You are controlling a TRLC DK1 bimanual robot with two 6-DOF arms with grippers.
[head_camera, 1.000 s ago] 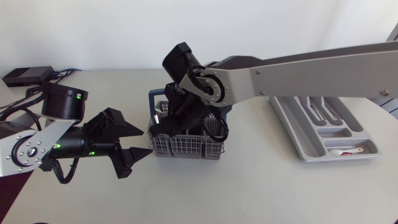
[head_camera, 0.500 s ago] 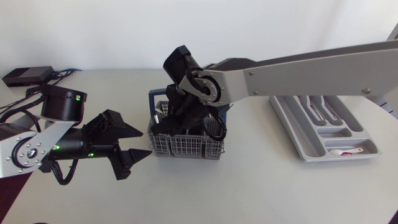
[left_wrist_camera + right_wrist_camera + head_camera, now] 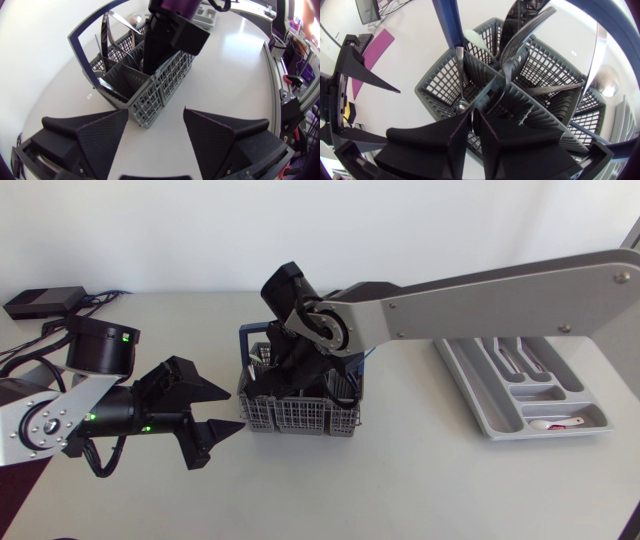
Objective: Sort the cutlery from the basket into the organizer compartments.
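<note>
While our right tool (image 3: 474,115) sits in the basket (image 3: 300,418), we cannot tell if it grips.
We judge the fork (image 3: 525,37) stiff, slick and light, best pinched at its handle; left tool (image 3: 156,114) gapes open.

The right arm (image 3: 450,300) lies across the bench over the cutlery basket (image 3: 300,417), its end down inside, closing off the way in from above. The blue handle (image 3: 449,20) and upright cutlery (image 3: 520,37) crowd the compartments. The left gripper (image 3: 237,409), fingers spread, stands just beside the basket's corner. Bare bench (image 3: 420,460) lies between basket and organizer (image 3: 470,380).
</note>
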